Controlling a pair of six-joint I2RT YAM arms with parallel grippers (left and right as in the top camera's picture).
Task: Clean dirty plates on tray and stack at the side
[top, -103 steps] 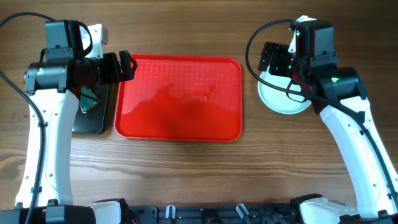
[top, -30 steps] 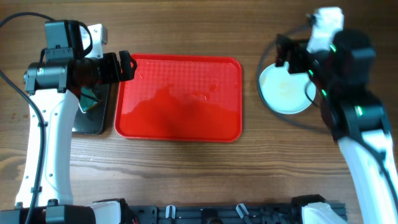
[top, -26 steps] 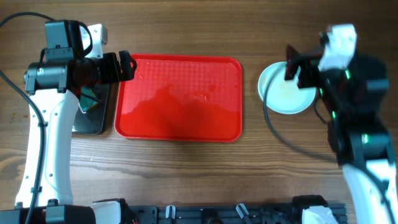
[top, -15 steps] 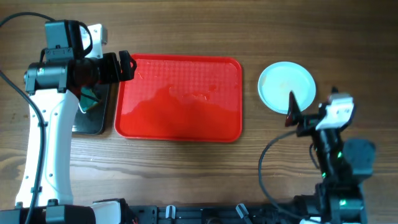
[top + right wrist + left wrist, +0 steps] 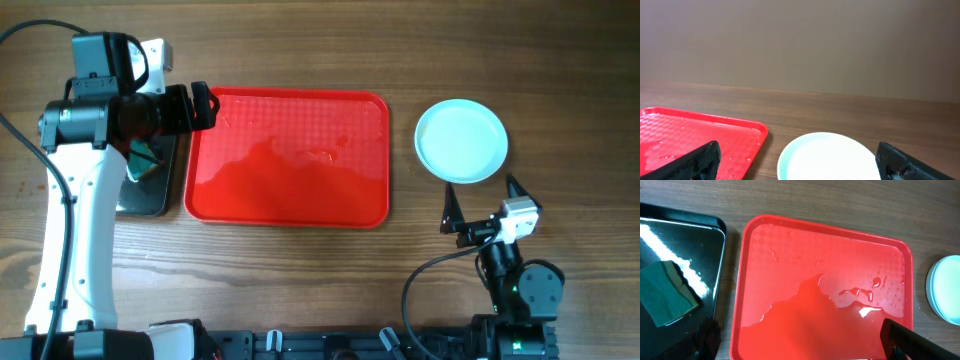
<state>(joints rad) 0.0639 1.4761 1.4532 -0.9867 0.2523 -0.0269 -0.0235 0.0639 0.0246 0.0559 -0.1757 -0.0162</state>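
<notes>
The red tray (image 5: pixel 288 160) lies mid-table, bare of plates, with a wet film on its floor (image 5: pixel 825 290). The plates (image 5: pixel 461 141) rest on the wood to its right as one pale mint-rimmed round; layered rims show at the edge of the left wrist view (image 5: pixel 946 287). My right gripper (image 5: pixel 481 196) stands open near the front edge, a little in front of the plates (image 5: pixel 830 157), holding nothing. Its fingers (image 5: pixel 699 162) frame the plates from the front. Open and empty, my left gripper (image 5: pixel 207 107) hovers over the tray's left rim.
A glossy black tray (image 5: pixel 150 178) lies left of the red one and holds a green sponge (image 5: pixel 665 292). The left arm reaches over it. The right arm is folded low at the table's front right corner.
The right arm has drawn back from above the plates toward the table's front edge, leaving the plates fully uncovered. The left arm, trays and plates have not moved.
</notes>
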